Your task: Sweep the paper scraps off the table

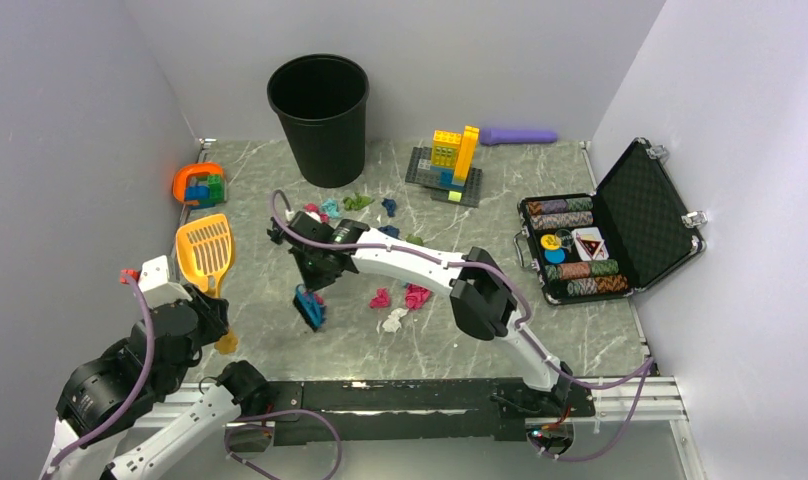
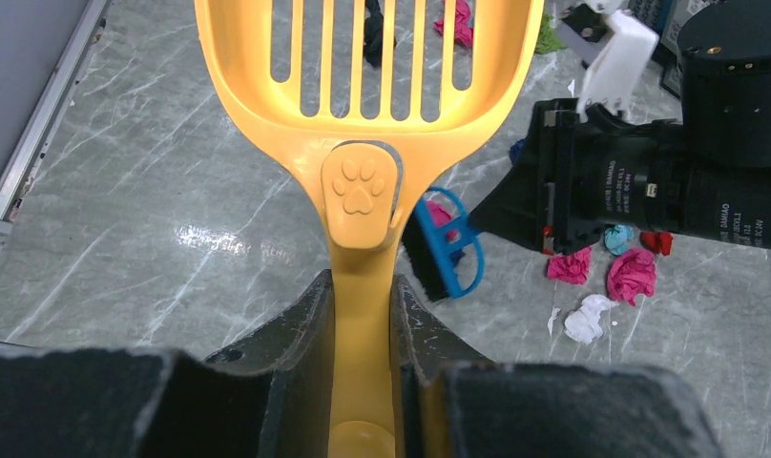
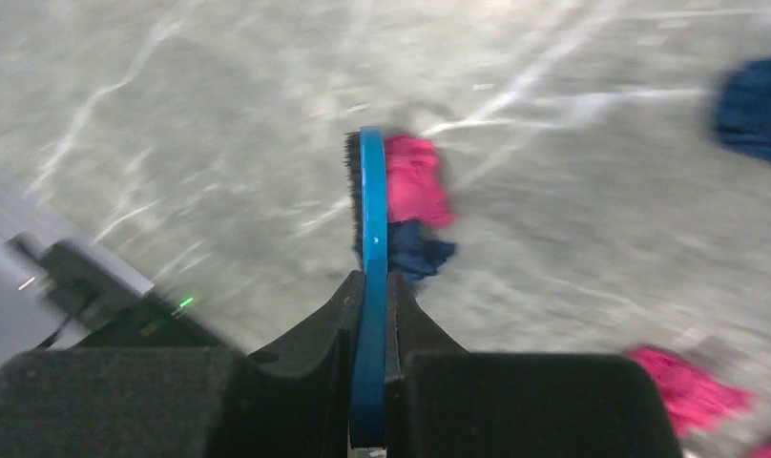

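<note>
At the left, a yellow slotted scoop [image 1: 205, 248] is held by its handle in the left pincer [image 2: 363, 301], whose fingers are pressed against the handle from both sides. Nothing is seen lying in the scoop; only the surface [image 1: 580, 340] and some of the paper scraps [image 1: 415, 296] are glimpsed through its slots. Whether the scoop's front edge rests on the surface cannot be told. Just to the right, a blue brush [image 1: 308, 307] is pinched edge-on in the right pincer [image 3: 370, 296], and a pink wad and a navy wad are seen close against it, well away from the scoop's mouth. Further right, in the middle of the surface, pink, magenta and white wads are scattered near one another. A second group of teal, green, navy and pink wads lies farther back, in front of the black bin [image 1: 320, 110]. The inside of the bin is too dark for any paper to be made out. The brick model [image 1: 450, 160] and the open case of chips [image 1: 570, 250] at the right are well apart from the wads. The task is judged to be at an early stage: one small pair is being gathered, while nearly all the paper is left to be swept into the scoop and carried off.
</note>
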You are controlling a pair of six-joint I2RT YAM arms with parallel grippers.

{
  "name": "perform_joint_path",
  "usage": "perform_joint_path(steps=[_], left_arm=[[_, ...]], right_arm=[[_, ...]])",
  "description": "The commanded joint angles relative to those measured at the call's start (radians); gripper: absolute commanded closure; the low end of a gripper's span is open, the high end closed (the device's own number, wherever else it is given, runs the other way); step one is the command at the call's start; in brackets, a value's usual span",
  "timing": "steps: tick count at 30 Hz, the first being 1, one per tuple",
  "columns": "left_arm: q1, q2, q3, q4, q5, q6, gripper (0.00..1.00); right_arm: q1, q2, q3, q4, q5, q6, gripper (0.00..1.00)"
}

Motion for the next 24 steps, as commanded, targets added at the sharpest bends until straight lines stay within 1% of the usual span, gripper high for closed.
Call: perform_joint_path(steps=[1, 3, 5, 8, 11, 14, 17, 19, 21, 24], left_arm=[[0.003, 0.0, 0.008, 0.03, -0.017, 0.015, 1.0], [0.004, -0.001, 0.005, 0.036, -0.014, 0.017, 1.0], [0.003, -0.001, 0.002, 0.04, -0.013, 0.016, 1.0], [0.003, 0.0, -0.01, 0.053, -0.008, 0.017, 1.0], [0.004, 0.005, -0.024, 0.068, -0.006, 0.02, 1.0], [0.004, 0.023, -0.015, 0.061, -0.02, 0.013, 1.0], [0.004, 0.037, -0.006, 0.07, -0.021, 0.026, 1.0], [0.003, 0.045, -0.002, 0.074, -0.021, 0.029, 1.0], [0.003, 0.049, 0.006, 0.066, -0.024, 0.023, 1.0], [0.004, 0.048, 0.017, 0.047, -0.025, 0.006, 1.0]], right_arm=[[-0.016, -0.023, 0.067, -0.245, 0.433, -0.014, 1.0], [-0.025, -0.048, 0.061, -0.333, 0.559, -0.004, 1.0], [-0.044, -0.073, 0.049, -0.418, 0.634, 0.029, 1.0], [-0.079, -0.123, 0.011, -0.47, 0.661, 0.043, 1.0], [-0.107, -0.186, 0.005, -0.468, 0.682, 0.046, 1.0], [-0.139, -0.244, 0.035, -0.431, 0.649, 0.031, 1.0], [-0.168, -0.323, -0.007, -0.267, 0.511, -0.048, 1.0], [-0.184, -0.373, -0.073, -0.105, 0.404, -0.075, 1.0], [-0.208, -0.413, -0.141, 0.043, 0.258, -0.075, 1.0], [-0.247, -0.416, -0.218, 0.262, 0.066, -0.019, 1.0]])
